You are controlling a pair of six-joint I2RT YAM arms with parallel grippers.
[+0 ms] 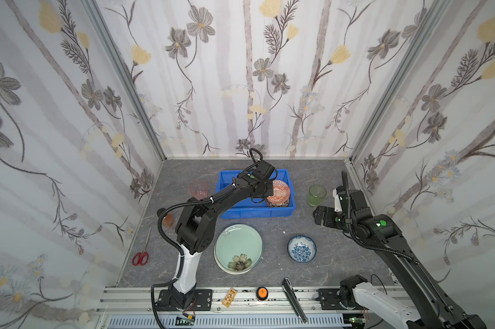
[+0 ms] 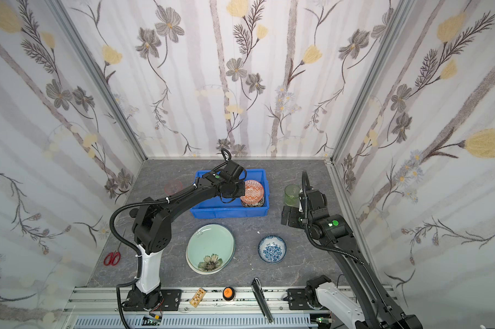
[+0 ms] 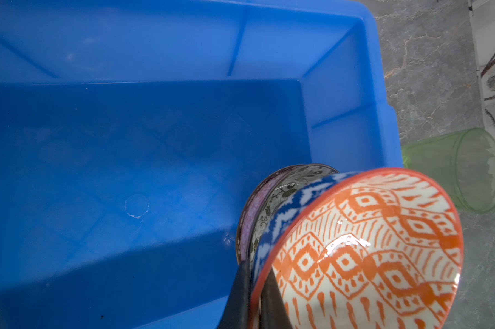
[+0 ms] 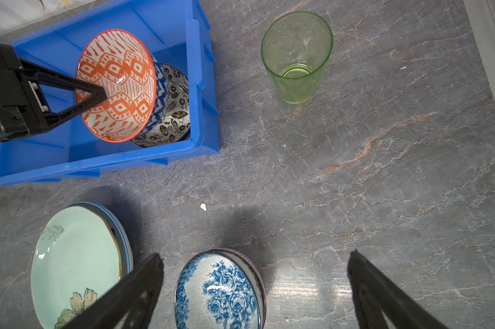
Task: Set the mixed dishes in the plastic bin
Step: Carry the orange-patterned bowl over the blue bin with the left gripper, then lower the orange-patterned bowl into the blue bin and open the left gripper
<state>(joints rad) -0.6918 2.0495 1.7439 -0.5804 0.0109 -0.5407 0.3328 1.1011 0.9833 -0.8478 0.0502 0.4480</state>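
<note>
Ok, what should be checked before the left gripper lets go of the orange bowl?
1. Left gripper shut on the rim of the orange patterned ceramic bowl: ok.
2. That bowl inside the walls of the bright blue rectangular plastic bin: ok.
3. Bowl seated on the black-and-white patterned bowl beneath: cannot tell.
4. Right gripper open, away from the bin: ok.
5. All dishes binned: not ok. The pale green round plate, blue floral bowl, green glass tumbler and pink glass tumbler stand on the table.
</note>
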